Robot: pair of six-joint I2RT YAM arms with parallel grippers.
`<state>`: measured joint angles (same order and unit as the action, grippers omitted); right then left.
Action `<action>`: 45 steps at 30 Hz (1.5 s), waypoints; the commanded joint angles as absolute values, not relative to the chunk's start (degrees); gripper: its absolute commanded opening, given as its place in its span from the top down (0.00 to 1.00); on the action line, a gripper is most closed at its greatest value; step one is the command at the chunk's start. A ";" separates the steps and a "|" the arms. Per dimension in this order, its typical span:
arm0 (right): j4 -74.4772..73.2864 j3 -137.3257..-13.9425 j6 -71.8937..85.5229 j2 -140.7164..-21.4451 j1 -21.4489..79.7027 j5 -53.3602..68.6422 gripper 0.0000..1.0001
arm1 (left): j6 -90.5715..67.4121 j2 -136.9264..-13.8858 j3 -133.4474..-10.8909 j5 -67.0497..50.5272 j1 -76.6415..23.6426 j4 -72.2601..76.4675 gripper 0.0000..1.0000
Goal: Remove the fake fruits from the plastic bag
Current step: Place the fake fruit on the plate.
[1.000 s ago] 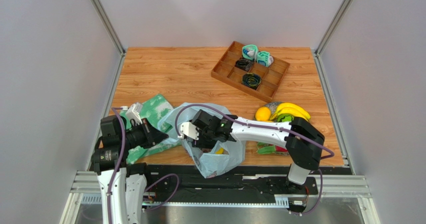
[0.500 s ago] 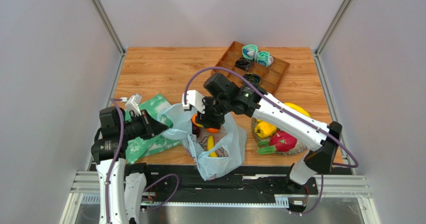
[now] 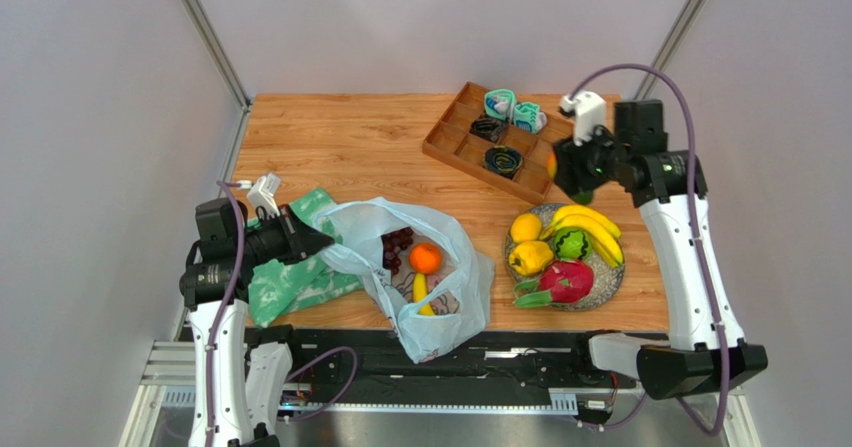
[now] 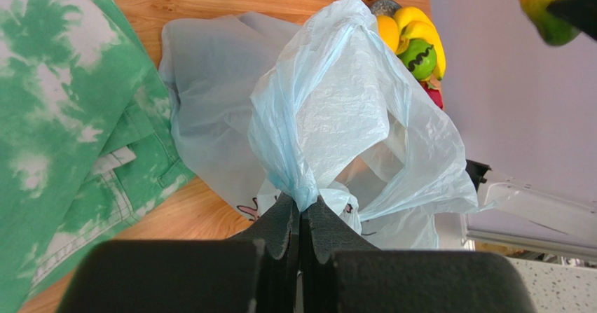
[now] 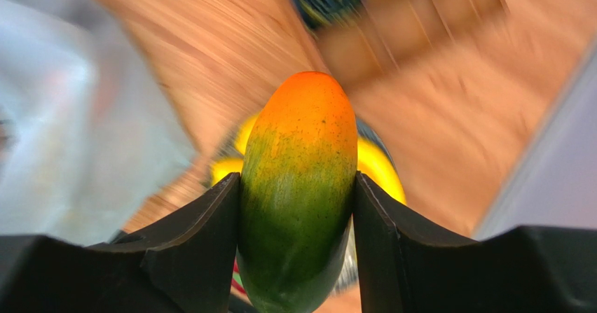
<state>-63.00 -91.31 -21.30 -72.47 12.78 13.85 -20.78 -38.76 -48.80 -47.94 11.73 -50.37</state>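
The plastic bag (image 3: 455, 307) lies open between the green cloth (image 3: 300, 277) and the plate (image 3: 608, 289) of fruit. The left gripper (image 4: 301, 211) has its jaws closed on a gathered fold of the bag. The right gripper (image 5: 298, 208), held high near the plate, clamps the mango (image 5: 301, 138) between its jaws. An orange (image 3: 426, 258) and grapes (image 3: 397, 245) sit inside the bag.

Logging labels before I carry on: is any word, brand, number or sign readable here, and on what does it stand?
No text can be read in any view.
On the plastic bag: dark printed marks on its side, too small and crumpled to read.
On the mango: no label visible; the scene behind it is motion-blurred.
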 commanded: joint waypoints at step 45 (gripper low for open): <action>-83.75 -68.62 -38.31 -64.60 -15.03 16.15 0.00 | -20.92 -40.69 -45.88 -51.68 12.22 -45.35 1.00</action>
<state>-73.76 -59.33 -35.48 -68.49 -15.07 9.39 -22.46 -40.75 -45.80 -49.08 11.77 -44.69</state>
